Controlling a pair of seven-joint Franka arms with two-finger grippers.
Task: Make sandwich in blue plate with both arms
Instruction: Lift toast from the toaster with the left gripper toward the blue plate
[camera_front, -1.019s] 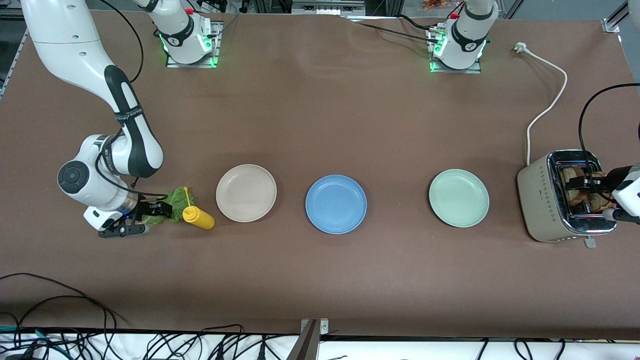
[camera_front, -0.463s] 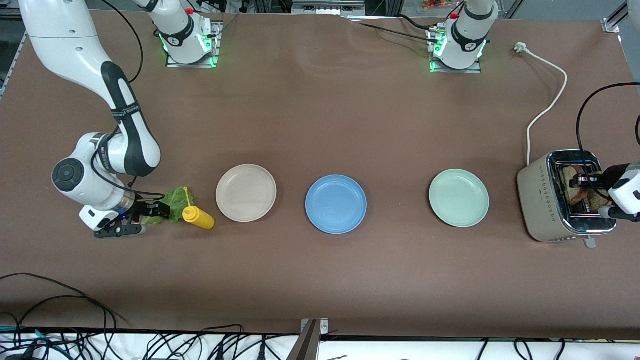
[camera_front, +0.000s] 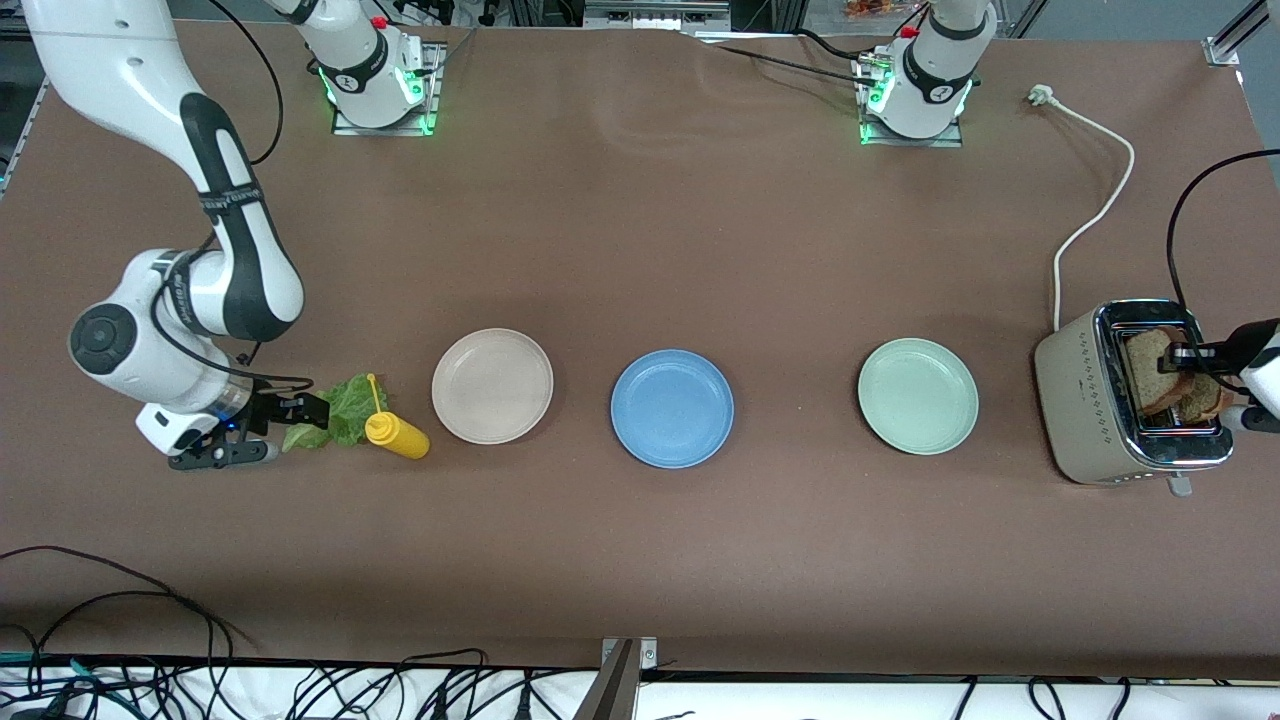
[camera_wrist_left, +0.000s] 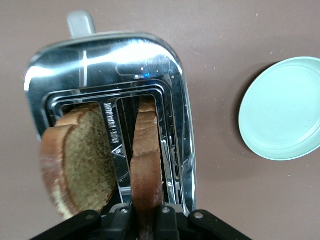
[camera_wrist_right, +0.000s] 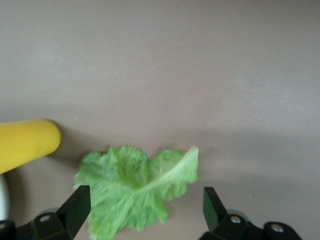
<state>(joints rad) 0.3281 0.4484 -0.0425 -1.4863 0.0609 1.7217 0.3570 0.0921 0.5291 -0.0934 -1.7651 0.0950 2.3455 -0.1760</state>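
Observation:
The blue plate (camera_front: 672, 407) sits bare mid-table. At the left arm's end, my left gripper (camera_front: 1192, 353) (camera_wrist_left: 146, 216) is shut on a brown bread slice (camera_front: 1157, 381) (camera_wrist_left: 146, 160), which stands partly out of the toaster (camera_front: 1085, 400) (camera_wrist_left: 110, 60). A second slice (camera_front: 1207, 400) (camera_wrist_left: 80, 162) leans in the other slot. At the right arm's end, my right gripper (camera_front: 293, 411) (camera_wrist_right: 142, 205) hangs open low over the ruffled green lettuce leaf (camera_front: 338, 420) (camera_wrist_right: 135, 187), its fingers (camera_wrist_right: 75, 206) apart on either side of the leaf and holding nothing.
A yellow squeeze bottle (camera_front: 397, 437) (camera_wrist_right: 25, 144) stands beside the lettuce. A cream plate (camera_front: 492, 385) and a mint-green plate (camera_front: 918, 396) (camera_wrist_left: 280, 110) flank the blue one. The toaster's white cord (camera_front: 1095, 210) runs toward the arm bases.
My left gripper has shut on the bread slice. The right arm has shifted toward its end of the table, uncovering more lettuce.

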